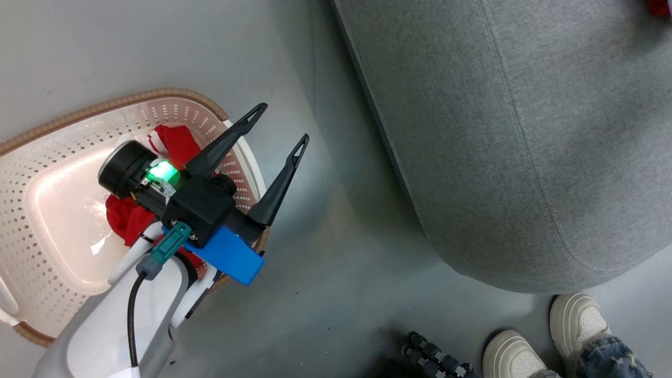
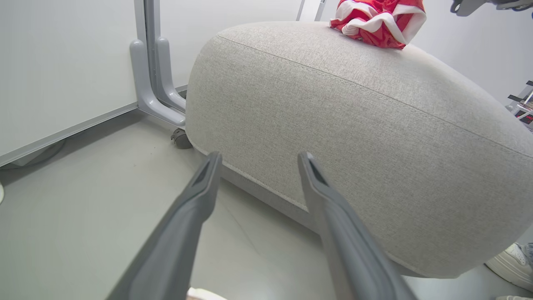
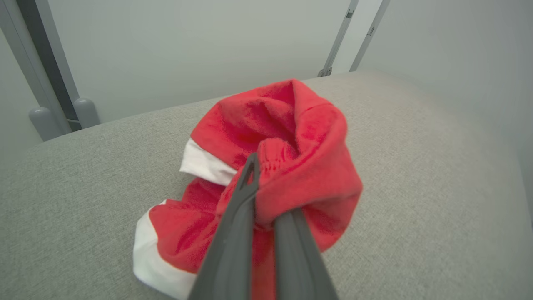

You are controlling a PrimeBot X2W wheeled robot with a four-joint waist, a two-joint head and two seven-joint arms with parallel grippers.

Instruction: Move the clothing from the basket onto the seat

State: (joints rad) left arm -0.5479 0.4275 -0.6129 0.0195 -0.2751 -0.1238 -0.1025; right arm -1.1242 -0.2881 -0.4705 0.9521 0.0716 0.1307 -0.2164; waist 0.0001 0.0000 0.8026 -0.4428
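Observation:
My left gripper (image 1: 281,123) hangs open above the right end of the cream perforated basket (image 1: 105,107), its fingers pointing toward the seat (image 1: 525,131). Red clothing with white trim (image 1: 176,142) lies in the basket, partly hidden under the wrist. In the left wrist view the open fingers (image 2: 259,157) face the grey seat's side (image 2: 354,125), and a red and white garment (image 2: 377,21) rests on its top. My right gripper (image 3: 266,187) is shut on that red garment (image 3: 291,137), which lies bunched on the seat cushion (image 3: 416,166). A sliver of red (image 1: 659,6) shows at the head view's top right corner.
A person's white shoes (image 1: 546,341) stand on the grey floor just in front of the seat, beside a black segmented stand (image 1: 430,359). A grey partition leg with a caster (image 2: 181,139) stands at the seat's far end, against a white wall panel.

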